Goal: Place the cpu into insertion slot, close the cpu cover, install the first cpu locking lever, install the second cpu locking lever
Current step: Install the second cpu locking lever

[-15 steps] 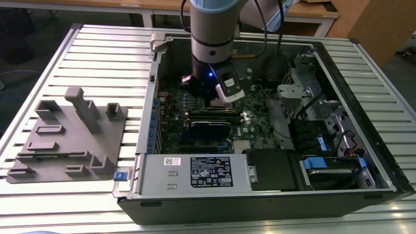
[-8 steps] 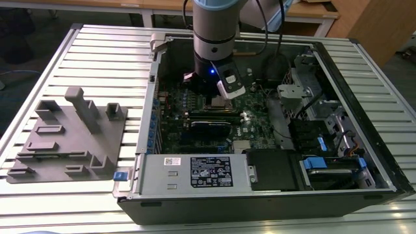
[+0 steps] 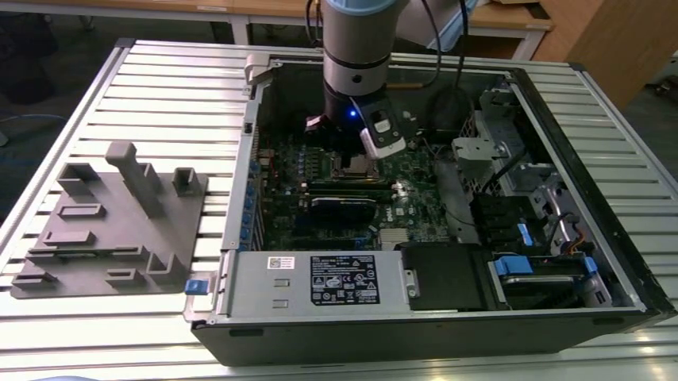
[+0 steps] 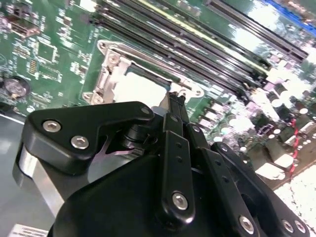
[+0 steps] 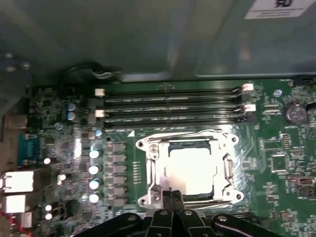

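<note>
One arm descends vertically into the open computer case [image 3: 593,262], its gripper [image 5: 171,196] poised at the 6 o'clock edge of the insertion slot [image 5: 148,170] in the first wrist view. Fingers [image 5: 167,201] are drawn narrowly together, tips pressed side by side, nothing visibly held. The cpu [image 5: 190,170] lies flat in the slot, with the cpu cover [image 5: 183,138] framing it. Memory slots [image 5: 170,106] run at 12 o'clock of the socket. Case rests on a slatted metal table [image 3: 159,87]; a grey fixture [image 3: 111,222] sits at 9 o'clock of the case in the exterior view.
</note>
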Available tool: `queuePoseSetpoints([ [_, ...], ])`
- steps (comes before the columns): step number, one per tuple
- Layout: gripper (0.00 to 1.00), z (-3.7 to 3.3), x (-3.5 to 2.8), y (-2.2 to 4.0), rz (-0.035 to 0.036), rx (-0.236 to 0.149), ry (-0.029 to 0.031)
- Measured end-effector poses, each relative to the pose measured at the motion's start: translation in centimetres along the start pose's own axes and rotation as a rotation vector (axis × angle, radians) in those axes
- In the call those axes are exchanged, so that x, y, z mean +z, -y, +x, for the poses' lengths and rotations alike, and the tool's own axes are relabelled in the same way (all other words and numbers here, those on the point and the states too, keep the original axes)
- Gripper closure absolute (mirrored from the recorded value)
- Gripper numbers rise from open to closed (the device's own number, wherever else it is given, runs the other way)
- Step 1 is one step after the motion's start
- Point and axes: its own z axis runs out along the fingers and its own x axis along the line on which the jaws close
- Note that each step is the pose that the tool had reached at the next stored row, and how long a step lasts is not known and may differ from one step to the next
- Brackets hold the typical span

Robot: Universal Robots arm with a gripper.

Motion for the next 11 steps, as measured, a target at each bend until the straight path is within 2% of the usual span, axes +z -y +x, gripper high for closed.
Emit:
queuePoseSetpoints([
  [4, 0.89, -1.02, 0.14, -0.12, 0.0021, 0.002, 0.0004],
  [7, 0.89, -1.45, 0.26, -0.48, 0.0039, 0.003, 0.0006],
  [8, 0.89, -1.49, 0.32, -0.74, 0.0058, 0.003, 0.0008],
  [11, 0.89, -1.52, 0.47, -1.54, 0.0198, 0.002, 0.0017],
])
